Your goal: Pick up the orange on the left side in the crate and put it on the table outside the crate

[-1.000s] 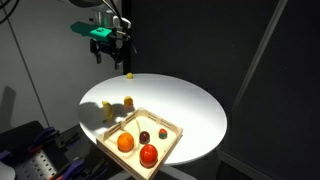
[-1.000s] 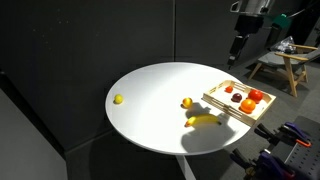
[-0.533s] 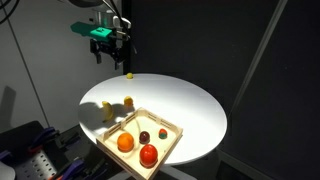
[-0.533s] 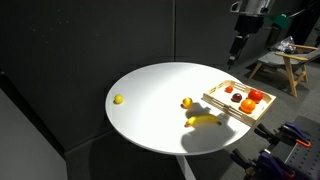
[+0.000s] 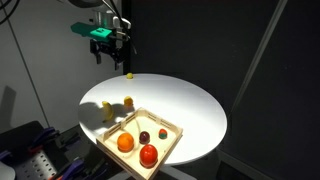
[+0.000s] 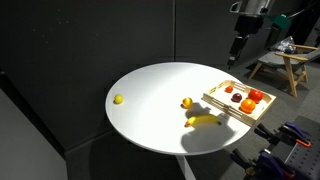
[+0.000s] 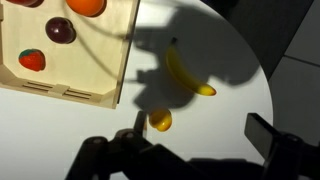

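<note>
The orange (image 5: pixel 125 143) lies in the near left part of the light wooden crate (image 5: pixel 118 124), next to a redder round fruit (image 5: pixel 149 153). Both exterior views show the crate at the edge of the round white table (image 5: pixel 190 105); from the other side, the orange (image 6: pixel 248 105) sits in the crate (image 6: pixel 225 108) on the table (image 6: pixel 150 110). My gripper (image 5: pixel 113 60) hangs high above the table, well away from the crate, open and empty. In the wrist view the gripper (image 7: pixel 195 140) is open above the table (image 7: pixel 230 110) with a banana and a small yellow-orange piece on it, and the orange (image 7: pixel 86 5) is cut off at the top edge.
A banana (image 6: pixel 205 120) and a small yellow-orange piece (image 6: pixel 186 102) lie on the table just outside the crate. A small yellow fruit (image 6: pixel 118 99) sits far across the table. The crate also holds a dark round fruit (image 7: pixel 61 30) and a strawberry (image 7: pixel 33 60).
</note>
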Robot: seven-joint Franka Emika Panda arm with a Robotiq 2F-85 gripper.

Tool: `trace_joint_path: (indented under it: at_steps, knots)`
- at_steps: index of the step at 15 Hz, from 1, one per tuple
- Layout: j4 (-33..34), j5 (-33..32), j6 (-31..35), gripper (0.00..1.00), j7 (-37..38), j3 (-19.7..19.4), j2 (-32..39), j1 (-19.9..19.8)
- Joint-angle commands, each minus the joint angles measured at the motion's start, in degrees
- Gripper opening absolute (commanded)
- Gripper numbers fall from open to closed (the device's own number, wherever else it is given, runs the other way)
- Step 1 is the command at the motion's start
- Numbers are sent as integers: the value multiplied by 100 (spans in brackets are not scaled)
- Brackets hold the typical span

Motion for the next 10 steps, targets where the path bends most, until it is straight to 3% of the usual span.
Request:
trace_joint_path:
  at_steps: [1,10]
  knots:
    - [107,-65,36,100,42,88,88,-116]
    - [300,-523,494,100,460,169,367,-373]
